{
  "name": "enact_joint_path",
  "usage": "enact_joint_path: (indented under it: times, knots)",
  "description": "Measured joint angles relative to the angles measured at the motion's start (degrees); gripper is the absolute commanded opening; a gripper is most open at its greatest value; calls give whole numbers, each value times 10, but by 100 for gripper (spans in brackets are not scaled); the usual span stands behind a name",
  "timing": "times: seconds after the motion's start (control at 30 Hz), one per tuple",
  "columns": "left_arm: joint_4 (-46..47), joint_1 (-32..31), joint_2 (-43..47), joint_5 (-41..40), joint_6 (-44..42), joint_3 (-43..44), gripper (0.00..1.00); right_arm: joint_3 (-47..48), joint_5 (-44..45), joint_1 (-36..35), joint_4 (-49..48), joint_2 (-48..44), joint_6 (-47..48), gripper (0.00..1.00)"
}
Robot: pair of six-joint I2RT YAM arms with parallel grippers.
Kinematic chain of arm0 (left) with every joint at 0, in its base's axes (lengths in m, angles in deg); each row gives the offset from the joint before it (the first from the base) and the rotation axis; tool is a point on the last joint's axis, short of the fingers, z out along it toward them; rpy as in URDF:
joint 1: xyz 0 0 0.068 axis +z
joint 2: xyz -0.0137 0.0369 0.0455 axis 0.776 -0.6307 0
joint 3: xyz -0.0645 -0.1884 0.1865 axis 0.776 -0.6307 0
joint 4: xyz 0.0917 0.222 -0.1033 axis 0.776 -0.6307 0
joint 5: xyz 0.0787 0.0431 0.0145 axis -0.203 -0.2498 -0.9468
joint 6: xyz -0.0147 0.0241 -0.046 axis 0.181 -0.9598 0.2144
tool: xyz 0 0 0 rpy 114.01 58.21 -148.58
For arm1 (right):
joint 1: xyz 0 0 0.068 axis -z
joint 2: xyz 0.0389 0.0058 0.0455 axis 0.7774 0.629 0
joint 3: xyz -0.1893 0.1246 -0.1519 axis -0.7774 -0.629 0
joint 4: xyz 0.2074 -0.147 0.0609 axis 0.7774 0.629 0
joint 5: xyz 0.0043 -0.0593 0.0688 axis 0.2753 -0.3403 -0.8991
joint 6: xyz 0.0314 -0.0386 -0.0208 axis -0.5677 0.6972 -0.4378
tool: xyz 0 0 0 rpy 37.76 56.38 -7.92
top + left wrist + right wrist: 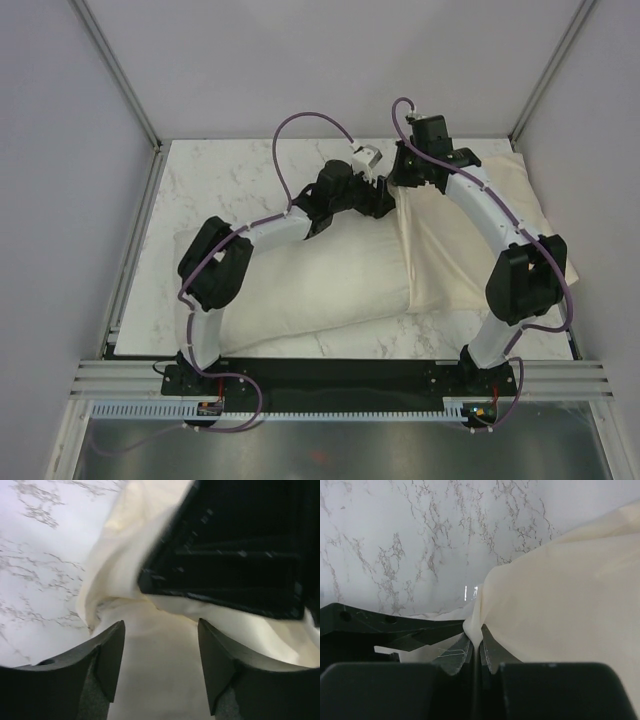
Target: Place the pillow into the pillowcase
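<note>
The plump off-white pillow (300, 285) lies across the middle of the marble table (230, 180). The cream pillowcase (450, 250) lies to its right, its far-left corner overlapping the pillow's end. My right gripper (476, 642) is shut on a pinched fold of the pillowcase (560, 595) at its far left edge; from above this gripper (402, 185) sits at that corner. My left gripper (383, 203) is right beside it, open. Its fingers (112, 655) straddle pale fabric without pinching it, below a raised pillowcase fold (117, 550). Whether that pale fabric is pillow or pillowcase I cannot tell.
Grey walls with metal frame posts (120, 70) close in the table on three sides. The right arm (525, 275) arches over the pillowcase and the left arm (215, 265) over the pillow's left end. A black base rail (330, 380) runs along the near edge.
</note>
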Motion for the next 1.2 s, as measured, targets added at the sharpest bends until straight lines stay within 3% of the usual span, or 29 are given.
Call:
enact_joint_path:
  times: [0.17, 0.23, 0.3, 0.37, 0.4, 0.43, 0.7, 0.8, 1.0, 1.2]
  knots:
    - [8, 2, -43, -61, -2, 46, 57, 1, -28, 0, -1, 2, -18, 14]
    - [8, 4, -59, -74, -2, 62, 47, 0, -30, 1, -7, 2, -23, 18]
    - [7, 5, -73, -87, -1, 76, 36, -4, -29, 2, -20, 0, -28, 28]
    - [6, 7, -85, -100, 5, 85, 13, -16, -27, 2, -36, -10, -33, 37]
    - [7, 9, -89, -108, 11, 87, 6, -24, -26, 2, -39, -17, -33, 48]
    - [7, 12, -94, -115, 17, 90, 2, -34, -29, 1, -39, -28, -36, 52]
    - [-19, 75, -113, -116, 58, 122, 2, -103, -14, -24, -22, -125, 0, 77]
    - [-46, 89, -134, -115, 58, 163, 2, -104, 1, -66, -9, -153, 27, 84]
    - [-90, 91, -146, -113, 56, 179, 2, -81, 24, -203, 23, -158, 72, 92]
    - [-154, 94, -159, -111, 53, 199, 2, -156, 70, -254, 12, -192, 41, 92]
